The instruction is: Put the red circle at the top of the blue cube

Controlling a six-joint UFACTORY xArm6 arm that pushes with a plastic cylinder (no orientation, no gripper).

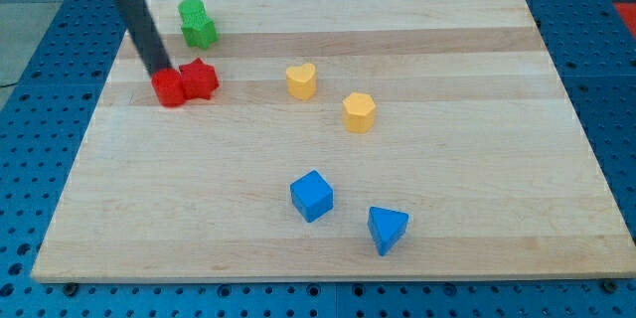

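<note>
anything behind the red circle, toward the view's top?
My tip stands right at the red circle's top edge; the rod hides that edge, so contact is unclear. Farther up sits the green block. The red star touches the circle's right.

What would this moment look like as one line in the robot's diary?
my tip: touching red circle, from its top-left | red star: right beside it | blue cube: far, lower right | step: not done

We've got our tip (162,72) pressed to the red circle (169,88), and the red star (200,79) sits touching it on the view's right. Bare board runs diagonally down to the blue cube (312,196). Both yellow blocks (301,80) (359,112) stand right of that lane, the blue triangle (386,229) beyond the cube.
</note>
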